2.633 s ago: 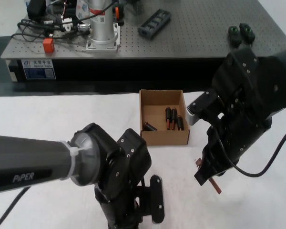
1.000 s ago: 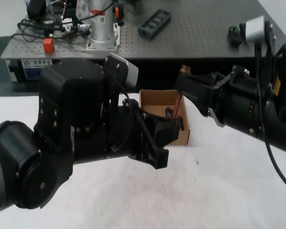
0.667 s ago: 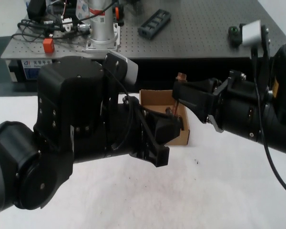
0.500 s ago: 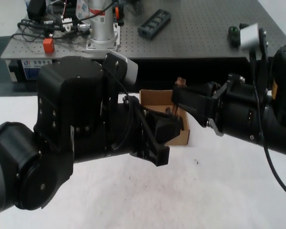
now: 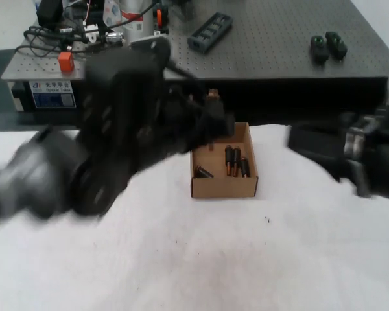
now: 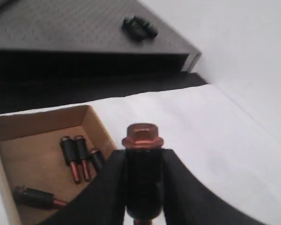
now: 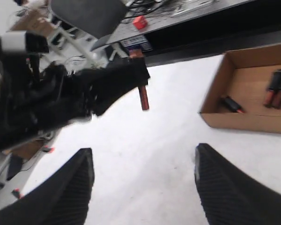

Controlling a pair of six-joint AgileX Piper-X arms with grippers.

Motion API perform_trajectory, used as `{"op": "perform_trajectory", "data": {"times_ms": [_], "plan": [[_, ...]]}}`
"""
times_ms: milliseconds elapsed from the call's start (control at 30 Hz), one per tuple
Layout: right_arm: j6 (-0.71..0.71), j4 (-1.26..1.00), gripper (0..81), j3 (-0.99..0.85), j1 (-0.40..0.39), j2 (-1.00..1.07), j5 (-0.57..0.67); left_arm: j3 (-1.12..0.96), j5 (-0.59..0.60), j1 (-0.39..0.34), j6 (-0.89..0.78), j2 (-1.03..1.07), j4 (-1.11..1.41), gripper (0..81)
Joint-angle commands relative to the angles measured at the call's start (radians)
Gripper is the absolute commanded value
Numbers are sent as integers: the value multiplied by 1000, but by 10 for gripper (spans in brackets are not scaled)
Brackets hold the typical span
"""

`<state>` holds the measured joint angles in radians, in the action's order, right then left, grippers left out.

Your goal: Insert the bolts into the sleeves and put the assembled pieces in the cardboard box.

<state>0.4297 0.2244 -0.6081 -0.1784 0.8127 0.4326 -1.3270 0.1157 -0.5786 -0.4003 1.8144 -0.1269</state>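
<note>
desk [image 5: 259,259]: covered in white cloth; carries the cardboard box, with both arms over it.
left arm [image 5: 117,142]: reaches across from the left side towards the box; blurred in the high view.
right arm [image 5: 356,155]: off to the right of the box, well apart from it.
cardboard box [image 5: 223,186]: open top, sits on the cloth between the two arms.
right end effector [image 7: 143,150]: fingers [image 7: 72,187] spread wide, nothing between them, white cloth below.
left end effector [image 6: 143,164]: closed narrow around the held piece, gripping the black sleeve [image 6: 143,180] from both sides.
held piece [image 6: 143,154]: copper bolt head [image 6: 143,137] sticks out of the sleeve past the fingertips; it is up off the desk, near the box rim, not inside.
pieces in box [image 5: 236,161]: three lie side by side, touching or nearly so.
fourth piece [image 5: 203,172]: lies apart from the three, nearer the opposite wall.
</note>
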Motion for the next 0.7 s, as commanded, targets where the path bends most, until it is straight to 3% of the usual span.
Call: {"op": "perform_trajectory", "data": {"times_ms": [0,133,333,567,667], "plan": [[-119,283,462,-3,95,-137,-95,95,-9,-7,-13,-83,65,7],[-165,448,462,-3,113,-176,-189,-227,-8,8,23,158,-195,7],[-183,555,462,-3,113,-172,-199,-569,-8,8,46,430,-413,7],[-200,581,462,-3,113,-172,-221,-664,-12,8,34,532,-477,2],[-206,587,462,-3,113,-172,-221,-664,-29,8,34,536,-486,56]]}}
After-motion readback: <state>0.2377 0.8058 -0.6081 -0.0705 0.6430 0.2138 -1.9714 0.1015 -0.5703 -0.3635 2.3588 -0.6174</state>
